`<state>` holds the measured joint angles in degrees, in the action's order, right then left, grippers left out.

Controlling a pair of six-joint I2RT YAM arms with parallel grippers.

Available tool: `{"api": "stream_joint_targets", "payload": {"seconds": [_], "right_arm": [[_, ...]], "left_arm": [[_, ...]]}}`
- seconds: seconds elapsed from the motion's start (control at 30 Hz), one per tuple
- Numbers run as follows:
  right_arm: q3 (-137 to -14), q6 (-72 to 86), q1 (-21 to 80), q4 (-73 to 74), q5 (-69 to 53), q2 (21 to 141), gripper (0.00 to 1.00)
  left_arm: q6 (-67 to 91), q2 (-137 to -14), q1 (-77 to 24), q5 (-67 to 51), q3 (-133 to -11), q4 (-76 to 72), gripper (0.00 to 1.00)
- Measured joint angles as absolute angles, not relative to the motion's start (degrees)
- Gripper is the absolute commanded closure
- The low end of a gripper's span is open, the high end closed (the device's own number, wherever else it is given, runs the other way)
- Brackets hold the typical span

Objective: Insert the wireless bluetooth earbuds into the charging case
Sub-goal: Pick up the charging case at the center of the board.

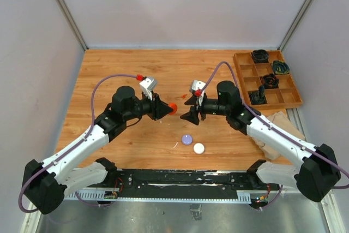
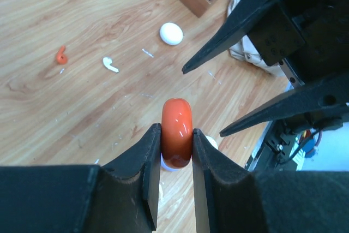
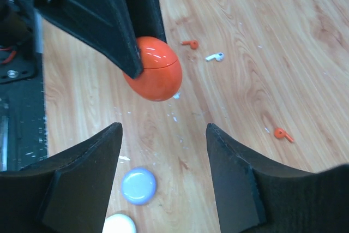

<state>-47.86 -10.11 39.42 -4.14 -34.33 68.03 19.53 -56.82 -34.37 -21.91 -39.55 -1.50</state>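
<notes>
My left gripper (image 1: 166, 108) is shut on a round orange-red charging case (image 1: 173, 107) and holds it above the table. In the left wrist view the case (image 2: 176, 124) stands on edge between the gripper's (image 2: 176, 133) jaws. My right gripper (image 1: 188, 111) is open and empty, facing the case from the right. In its wrist view (image 3: 163, 128) the case (image 3: 155, 72) hangs just ahead. On the table lie small earbuds: an orange-red one (image 2: 61, 55) and a white one (image 2: 110, 64). The right wrist view shows the white one (image 3: 215, 57) and two orange-red ones (image 3: 190, 43) (image 3: 283, 133).
A lilac puck (image 1: 187, 139) and a white puck (image 1: 198, 148) lie near the front edge, below the grippers. Another white round piece (image 2: 171, 33) lies farther off. A wooden compartment tray (image 1: 275, 105) with dark items stands at the back right, with crumpled brown paper (image 1: 275, 121) beside it.
</notes>
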Motion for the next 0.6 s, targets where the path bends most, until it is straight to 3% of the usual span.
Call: {"api": "stream_joint_targets", "payload": {"seconds": [0.6], "right_arm": [[-44.58, -1.76, 38.11, -15.94, -50.81, 67.75, 0.54]], "left_arm": [[-2.15, -56.18, -34.37, -39.77, -47.29, 9.82, 1.00]]}}
